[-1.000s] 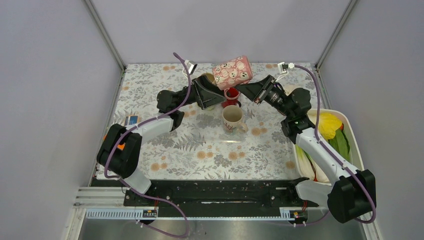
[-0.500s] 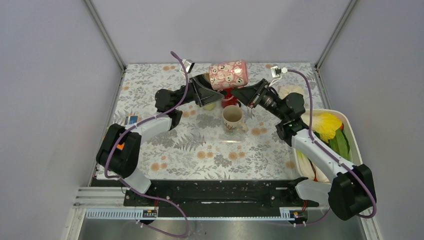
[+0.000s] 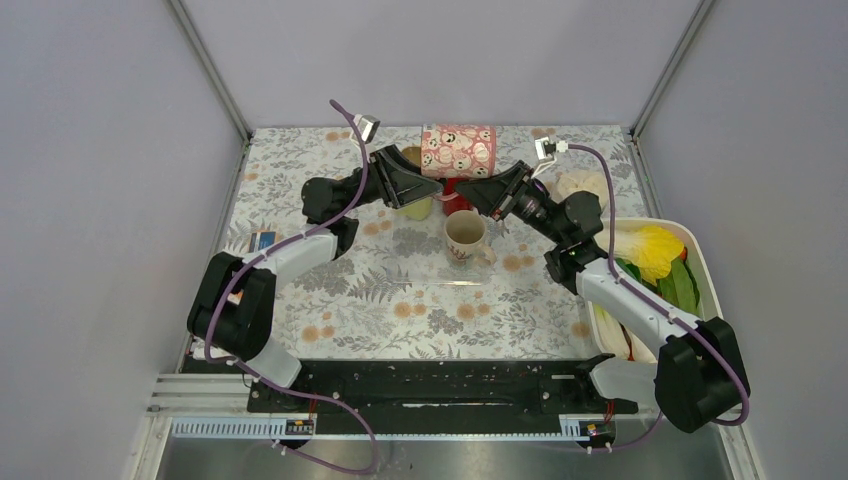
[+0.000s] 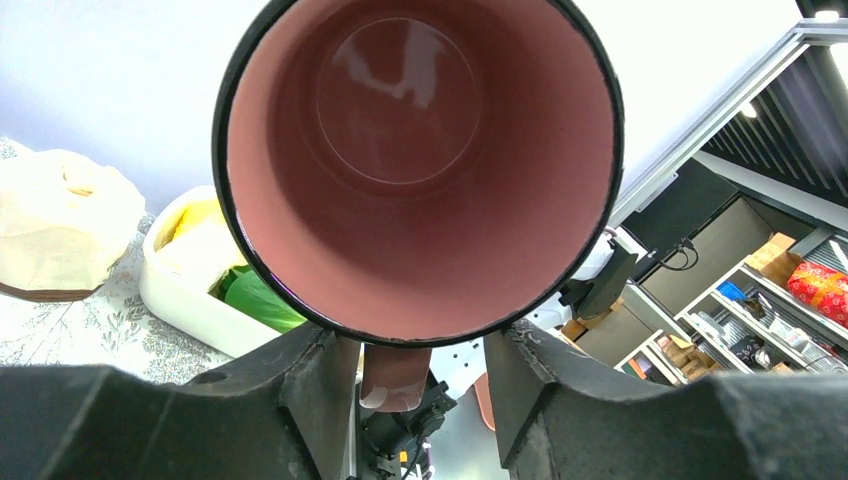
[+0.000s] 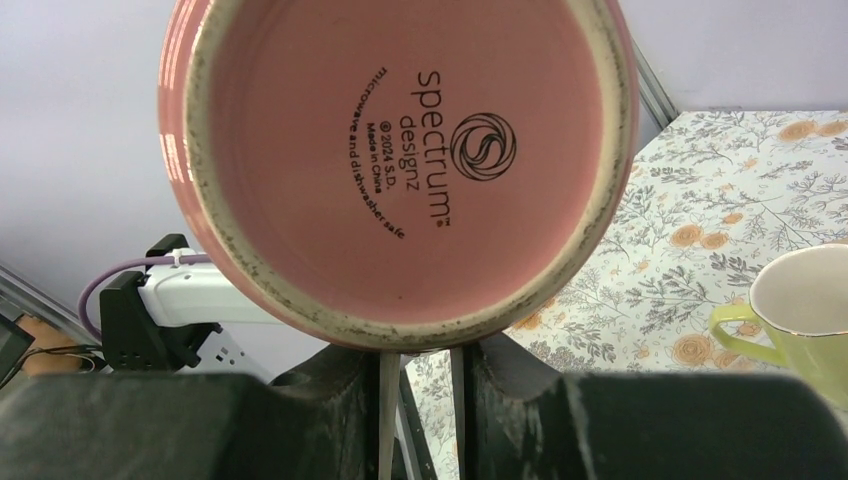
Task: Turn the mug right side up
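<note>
Pink printed mug [image 3: 458,150] sideways, aloft above desk's [image 3: 400,300] far edge. Right gripper [image 5: 420,365] pinched narrow on it below base. Left gripper [image 4: 420,372] half-wide astride handle [image 4: 393,385].

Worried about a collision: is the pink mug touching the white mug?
Apart. Top view shows the pink mug clear of the white mug, a red cup between them.

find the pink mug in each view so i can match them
Top external: pink mug at top centre, raised, on its side.
Left wrist: pink mug fills the upper middle, open mouth facing the camera.
Right wrist: pink mug fills the upper half, printed base facing the camera.
Shared landmark: floral tablecloth, bottom left in left wrist, right side in right wrist.
</note>
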Controlling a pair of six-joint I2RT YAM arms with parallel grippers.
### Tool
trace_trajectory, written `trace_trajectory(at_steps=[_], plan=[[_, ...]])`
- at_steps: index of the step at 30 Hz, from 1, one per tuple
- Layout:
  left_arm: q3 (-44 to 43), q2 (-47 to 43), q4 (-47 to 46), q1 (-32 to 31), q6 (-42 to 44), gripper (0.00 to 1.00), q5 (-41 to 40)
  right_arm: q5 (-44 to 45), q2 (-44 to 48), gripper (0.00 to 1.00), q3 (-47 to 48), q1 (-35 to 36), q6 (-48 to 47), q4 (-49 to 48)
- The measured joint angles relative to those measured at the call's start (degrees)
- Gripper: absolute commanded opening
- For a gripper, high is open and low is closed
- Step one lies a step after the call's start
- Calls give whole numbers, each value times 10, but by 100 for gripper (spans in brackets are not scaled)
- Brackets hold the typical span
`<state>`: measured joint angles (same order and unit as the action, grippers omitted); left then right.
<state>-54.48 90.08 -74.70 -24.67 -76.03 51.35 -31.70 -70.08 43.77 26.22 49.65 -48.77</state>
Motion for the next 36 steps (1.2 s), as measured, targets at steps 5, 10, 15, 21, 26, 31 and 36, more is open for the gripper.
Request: trace_trajectory(at_steps=[5,10,15,21,26,31,36], plan=[[1,0,5,0,9,44,0,6,0,0,0,2,0,0],[3,-1,19,0,23,43,0,11,-1,0,0,3,3,6],[3,-5,31,1,32,36,0,20,-2,0,0,9,20,6],[3,-8,47,4,41,30,0,37,-11,0,0,20,40,-5],[3,-8,55,11,43,10,1,47,-19,0,0,27,42,-11],[3,-9,65,18,43,0,3,52,-21,0,-1,30,40,-11],[3,-17,92,21,53,0,6,52,-21,13,-4,32,28,-11]])
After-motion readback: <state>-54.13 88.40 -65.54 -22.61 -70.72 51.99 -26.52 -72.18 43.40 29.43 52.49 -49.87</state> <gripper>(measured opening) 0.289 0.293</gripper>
